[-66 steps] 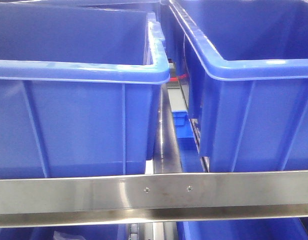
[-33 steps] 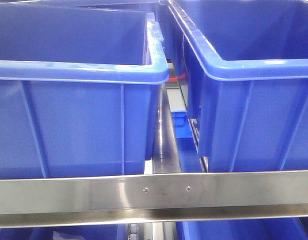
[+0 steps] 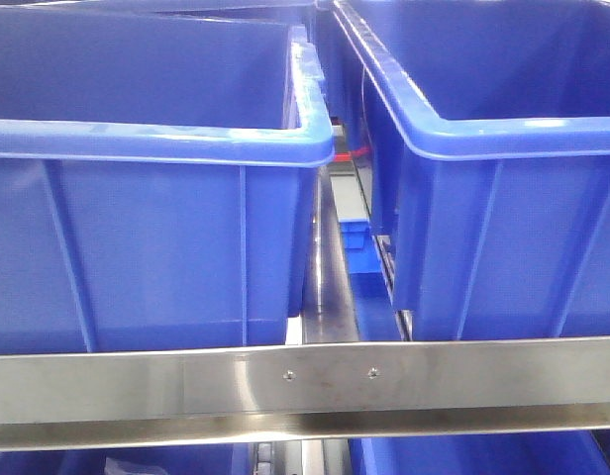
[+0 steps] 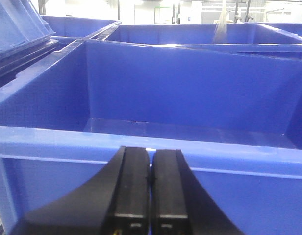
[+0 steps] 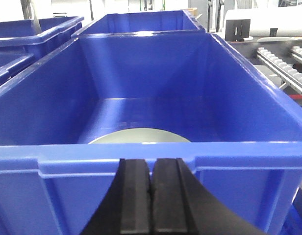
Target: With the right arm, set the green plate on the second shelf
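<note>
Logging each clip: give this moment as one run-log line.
green plate: in blue bin, ungrasped | right gripper: shut, outside bin | left gripper: shut, empty

Illumination is bright, even and overhead; white glare streaks lie along the blue bin rims [image 3: 503, 134] and the steel shelf rail [image 3: 305, 381] shows soft reflections. The background windows [image 4: 141, 7] in the left wrist view are overexposed; bin interiors shade darker toward the floor. The front view is grainy and slightly soft; the gripper fingers [image 5: 136, 200] are near-black with little detail.
</note>
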`<control>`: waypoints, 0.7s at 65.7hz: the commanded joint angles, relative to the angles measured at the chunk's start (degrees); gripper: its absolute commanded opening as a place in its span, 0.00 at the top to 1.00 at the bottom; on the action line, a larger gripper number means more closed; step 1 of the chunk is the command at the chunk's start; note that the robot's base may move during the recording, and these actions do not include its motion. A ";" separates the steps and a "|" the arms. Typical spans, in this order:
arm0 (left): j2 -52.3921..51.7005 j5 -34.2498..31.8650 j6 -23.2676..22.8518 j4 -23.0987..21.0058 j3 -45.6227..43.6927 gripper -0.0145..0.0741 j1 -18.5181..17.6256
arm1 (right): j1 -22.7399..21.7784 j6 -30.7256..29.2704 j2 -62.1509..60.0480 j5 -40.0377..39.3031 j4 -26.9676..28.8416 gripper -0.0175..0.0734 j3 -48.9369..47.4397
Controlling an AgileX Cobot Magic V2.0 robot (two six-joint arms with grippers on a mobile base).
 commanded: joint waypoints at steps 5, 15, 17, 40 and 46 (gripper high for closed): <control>-0.20 -4.69 -0.36 -0.27 2.40 0.69 -0.05 | 0.01 0.44 -1.13 -5.83 -0.63 0.76 -1.00; -0.20 -4.69 -0.36 -0.27 2.40 0.69 -0.05 | 0.01 0.44 -1.13 -5.27 -0.63 0.76 -1.00; -0.20 -4.69 -0.36 -0.27 2.40 0.69 -0.05 | 0.01 0.44 -1.13 -5.18 -0.63 0.76 -1.00; -0.20 -4.69 -0.36 -0.27 2.40 0.69 -0.05 | 0.01 0.44 -1.13 -5.18 -0.63 0.76 -1.00; -0.20 -4.69 -0.36 -0.27 2.40 0.69 -0.05 | 0.01 0.44 -1.13 -5.18 -0.63 0.76 -1.00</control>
